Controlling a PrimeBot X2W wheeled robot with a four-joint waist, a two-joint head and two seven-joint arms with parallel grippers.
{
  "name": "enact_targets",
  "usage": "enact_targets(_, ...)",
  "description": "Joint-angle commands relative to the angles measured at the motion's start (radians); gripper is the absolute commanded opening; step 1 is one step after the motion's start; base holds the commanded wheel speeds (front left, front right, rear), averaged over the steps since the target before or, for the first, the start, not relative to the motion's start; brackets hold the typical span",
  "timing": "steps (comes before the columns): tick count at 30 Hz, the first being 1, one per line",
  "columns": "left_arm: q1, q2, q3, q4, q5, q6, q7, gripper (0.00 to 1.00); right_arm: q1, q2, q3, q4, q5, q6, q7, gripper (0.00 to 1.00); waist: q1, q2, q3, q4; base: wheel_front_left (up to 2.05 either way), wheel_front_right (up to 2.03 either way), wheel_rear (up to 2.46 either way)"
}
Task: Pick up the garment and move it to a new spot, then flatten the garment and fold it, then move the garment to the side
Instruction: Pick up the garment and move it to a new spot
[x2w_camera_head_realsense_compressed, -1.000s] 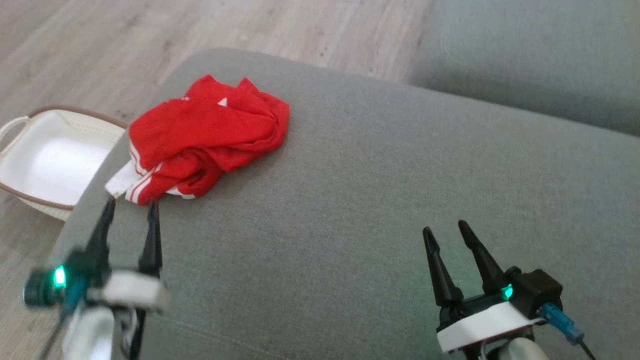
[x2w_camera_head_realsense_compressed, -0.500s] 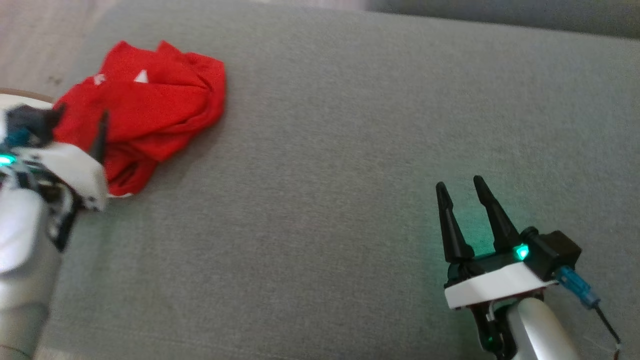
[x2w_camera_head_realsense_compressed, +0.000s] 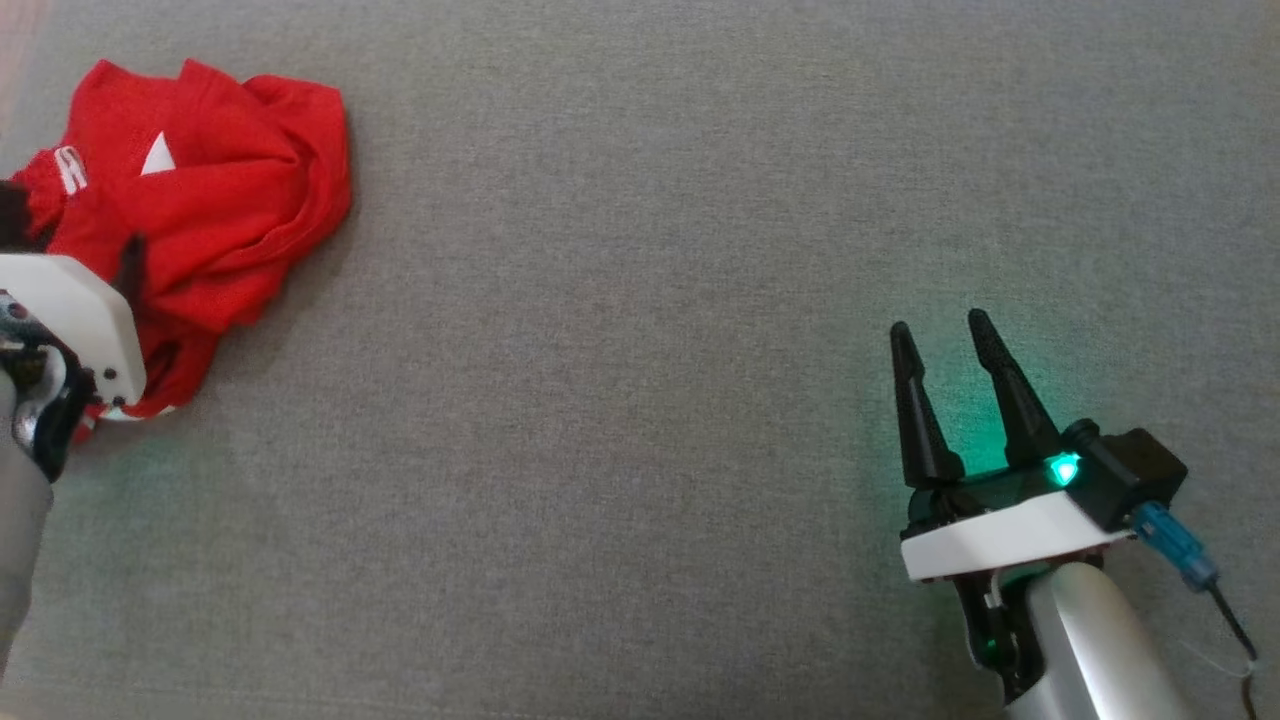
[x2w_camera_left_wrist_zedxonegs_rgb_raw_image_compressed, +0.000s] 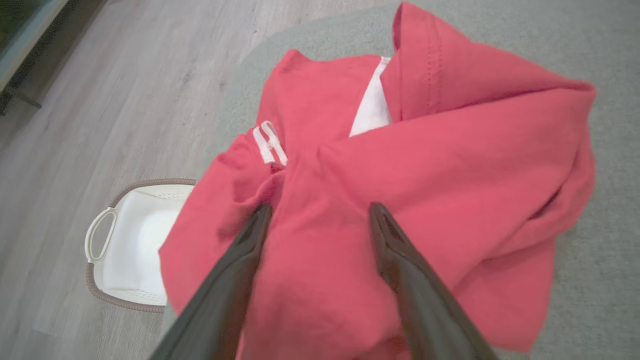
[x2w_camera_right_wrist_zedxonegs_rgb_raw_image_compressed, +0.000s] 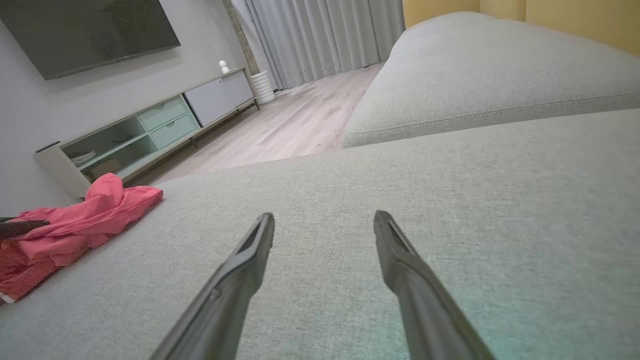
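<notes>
Crumpled, the red garment shows white trim.

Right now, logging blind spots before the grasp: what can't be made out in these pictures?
- Head view: near-left part of the garment, hidden under the left arm's housing and cut by the edge.
- Left wrist view: whether the left gripper touches the garment; depth unclear.
- Left wrist view: right side of the basket, behind the garment.
- Right wrist view: the garment's left end, cut off by the edge.
</notes>
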Motion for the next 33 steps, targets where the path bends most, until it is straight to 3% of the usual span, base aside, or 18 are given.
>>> enact_targets(1,-0.041,0.063,0.019,-0.006,-0.013,0.002,0.003,0.59,-0.018,-0.003,0.019,-0.035,0.004,0.008,-0.011,1.0,0.0,0.0,0.0,-0.004,0.0,0.0,0.0)
enact_targets(2,-0.039,0.061,0.008,-0.002,-0.024,0.002,0.007,0.07,-0.018,-0.003,0.018,-0.035,0.005,0.008,-0.011,1.0,0.0,0.0,-0.001,-0.005,0.0,0.0,0.0)
enact_targets(3,-0.039,0.059,-0.003,-0.001,-0.036,0.002,0.006,0.0,-0.017,-0.003,0.017,-0.034,0.006,0.008,-0.011,1.0,0.0,0.0,-0.003,-0.005,0.0,0.0,0.0)
enact_targets(10,-0.055,0.082,-0.065,-0.004,-0.08,0.002,-0.055,0.0,-0.015,-0.003,0.025,-0.022,0.005,0.008,-0.011,1.0,0.0,0.0,-0.032,-0.014,0.0,0.0,0.0)
enact_targets(22,-0.163,0.105,-0.051,0.009,-0.049,0.018,-0.359,0.0,0.027,-0.003,0.05,0.002,0.04,0.008,-0.011,1.0,0.0,0.0,-0.154,-0.029,0.0,0.0,0.0)
enact_targets(27,-0.201,0.091,-0.046,-0.044,-0.033,0.03,-0.45,0.0,0.047,-0.003,0.057,0.006,0.058,0.008,-0.011,1.0,0.0,0.0,-0.207,-0.027,0.0,0.0,0.0)
enact_targets(33,-0.208,0.063,-0.061,-0.175,-0.004,0.042,-0.484,0.0,0.061,-0.003,0.056,0.011,0.075,0.008,-0.011,1.0,0.0,0.0,-0.242,-0.027,0.0,0.0,0.0)
